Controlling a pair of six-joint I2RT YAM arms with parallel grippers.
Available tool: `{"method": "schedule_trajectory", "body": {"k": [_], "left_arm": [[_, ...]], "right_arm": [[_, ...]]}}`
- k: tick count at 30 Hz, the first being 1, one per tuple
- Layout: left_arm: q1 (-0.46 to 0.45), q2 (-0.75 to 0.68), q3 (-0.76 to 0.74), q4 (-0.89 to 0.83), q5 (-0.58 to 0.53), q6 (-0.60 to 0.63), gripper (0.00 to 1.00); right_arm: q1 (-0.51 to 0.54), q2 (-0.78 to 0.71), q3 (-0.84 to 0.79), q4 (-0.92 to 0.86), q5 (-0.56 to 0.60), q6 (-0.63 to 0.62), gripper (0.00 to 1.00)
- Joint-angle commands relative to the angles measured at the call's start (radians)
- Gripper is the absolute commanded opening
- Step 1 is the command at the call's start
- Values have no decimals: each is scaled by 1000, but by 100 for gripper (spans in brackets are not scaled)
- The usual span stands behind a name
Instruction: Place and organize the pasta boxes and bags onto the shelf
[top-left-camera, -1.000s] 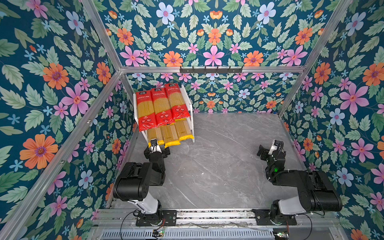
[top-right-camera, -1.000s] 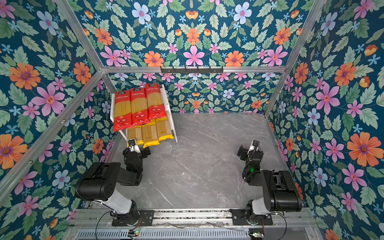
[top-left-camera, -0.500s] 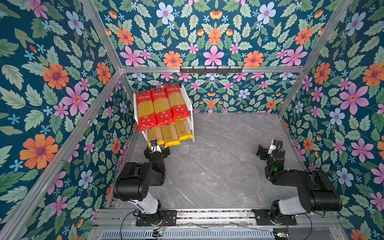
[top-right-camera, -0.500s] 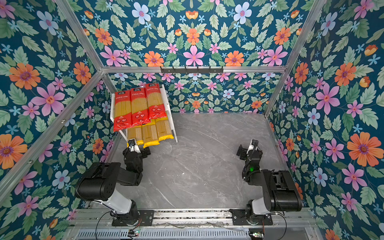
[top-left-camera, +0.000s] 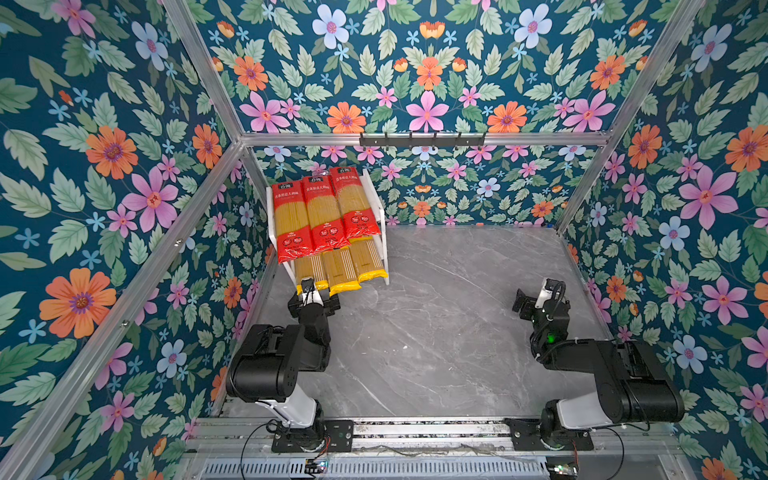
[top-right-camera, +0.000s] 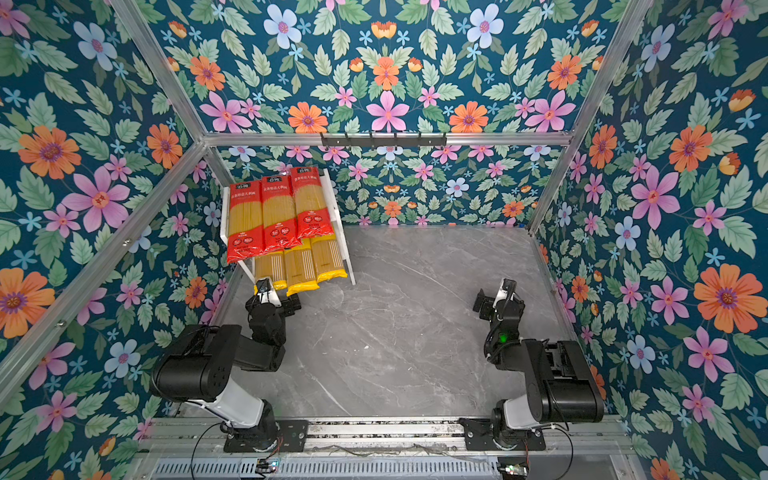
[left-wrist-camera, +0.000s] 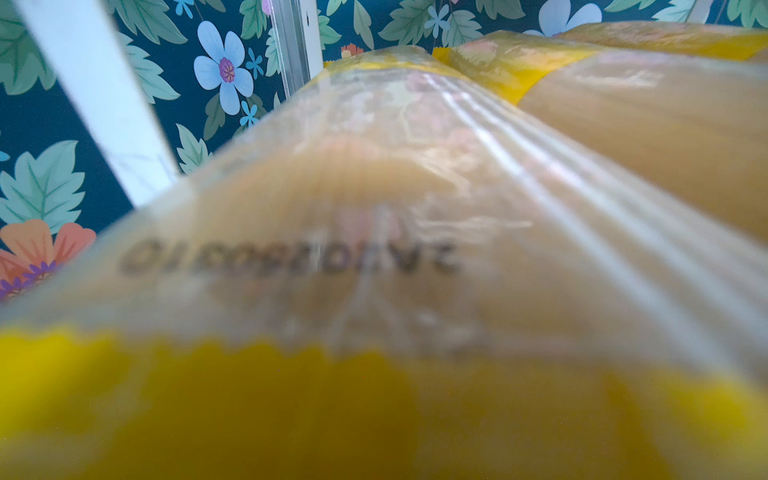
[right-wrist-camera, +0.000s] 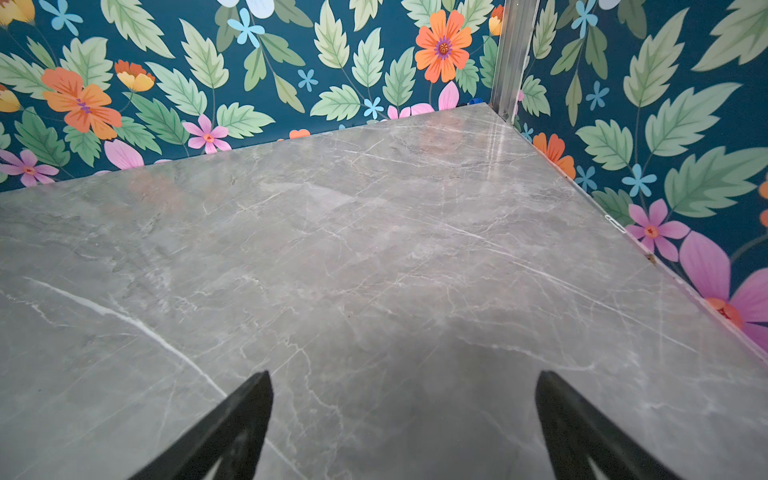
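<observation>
sorting by kind looks like the reason for the layout: the three red-ended bags (top-left-camera: 322, 216) lie side by side on the top board of the shelf (top-left-camera: 384, 257), and the three yellow-ended bags (top-left-camera: 340, 270) lie side by side on its lower tier. all six run front to back, and their near ends stick out past the shelf front, most likely because the bags are longer than the shelf is deep. no bag lies on the counter (top-left-camera: 436, 332) away from the shelf, so i judge the task close to done, with only squaring up left

the left pincer (top-left-camera: 309, 291) sits right at the shelf front, at the jutting end of the yellow-ended bag nearest the shelf's wall side (left-wrist-camera: 374, 208). its wrist view is filled by that bag, seen lengthwise, with a white shelf upright (left-wrist-camera: 104, 104) beside it. the pincer is spread wide. no finger shows in that view, so i cannot tell whether it touches the bag. my guess is that it sits there to nudge the end in line with its neighbours

the right pincer (right-wrist-camera: 403, 382) is well apart from the shelf, low over bare counter, spread and empty, likely parked to keep the shelf front free
</observation>
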Motion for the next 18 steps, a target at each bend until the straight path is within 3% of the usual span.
{"method": "schedule_trajectory", "body": {"k": [1,18], "left_arm": [[2,-1,0,-20,-3,-3,100],[-1,1,2,-22,3,1,100]], "right_arm": [[1,1,5,8,0,-10,99],[2,1,7,6,0,-11,99]]}}
